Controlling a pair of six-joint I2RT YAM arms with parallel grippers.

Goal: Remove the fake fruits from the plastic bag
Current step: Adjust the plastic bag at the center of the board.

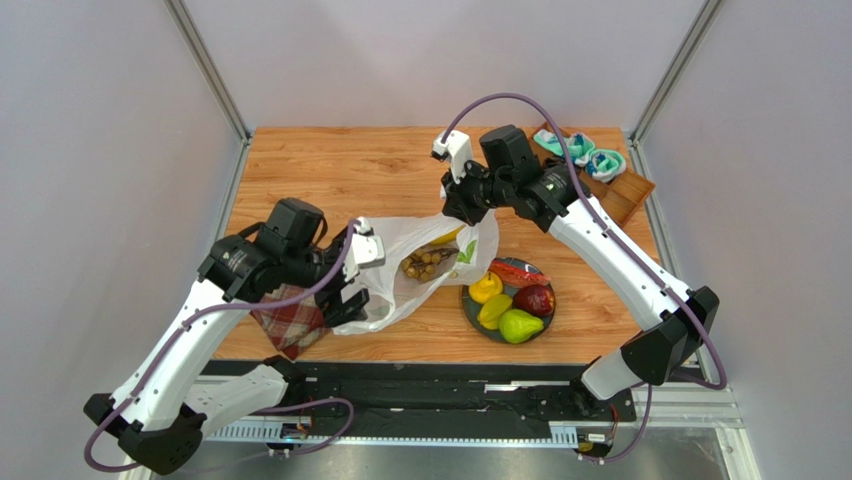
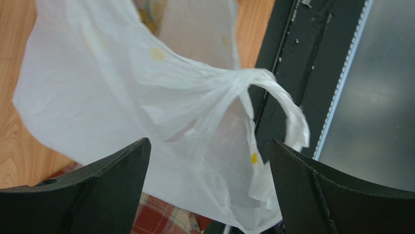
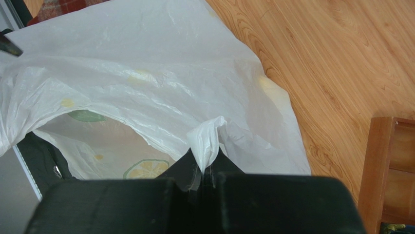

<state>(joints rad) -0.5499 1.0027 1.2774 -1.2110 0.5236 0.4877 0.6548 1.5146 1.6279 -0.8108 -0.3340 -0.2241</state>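
Observation:
The white plastic bag (image 1: 400, 290) lies mid-table with its mouth facing up. The brown grape bunch (image 1: 428, 264) shows inside it. My right gripper (image 1: 462, 207) is shut on a fold of the bag's far rim (image 3: 208, 141) and holds it up. My left gripper (image 1: 345, 297) is open, with its fingers (image 2: 97, 190) on either side of the bag's near-left end (image 2: 195, 122), not closed on it. The watermelon slice (image 1: 518, 272), starfruit (image 1: 485, 288), apple (image 1: 535, 299), mango (image 1: 494, 312) and pear (image 1: 520, 326) lie on a dark plate (image 1: 466, 306) right of the bag.
A red plaid cloth (image 1: 290, 320) lies under the left gripper at the near-left table edge, and also shows in the left wrist view (image 2: 160, 219). A wooden tray (image 1: 625, 195) with teal rolled socks (image 1: 592, 157) stands at the back right. Grey walls enclose the table.

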